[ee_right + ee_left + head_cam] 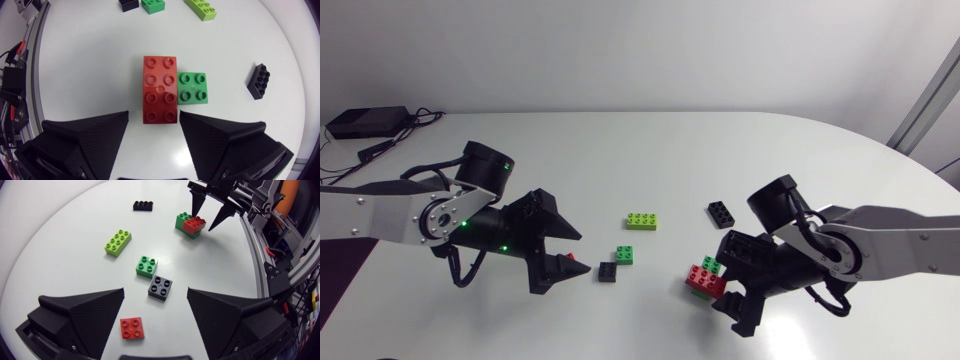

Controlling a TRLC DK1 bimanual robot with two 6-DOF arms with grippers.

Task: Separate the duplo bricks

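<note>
A red 2x4 brick point(160, 89) sits stacked on a green brick point(193, 87) at the front right of the table. My right gripper point(154, 116) is open around the red brick's near end: one finger almost touches it, the other stands a little off. The head view shows this stack point(705, 278) right at my right gripper point(727, 292). My left gripper point(156, 291) is open over a small red 2x2 brick point(132, 328), which lies loose on the table well below its fingers. Ahead of it lie a dark grey 2x2 brick point(160, 287) and a green 2x2 brick point(146, 265).
A lime 2x4 brick point(641, 220) lies near the table's middle and a black 2x4 brick point(722, 212) to its right. A black box with cables point(365, 122) sits at the far left corner. The white table point(650, 150) is bare at the back.
</note>
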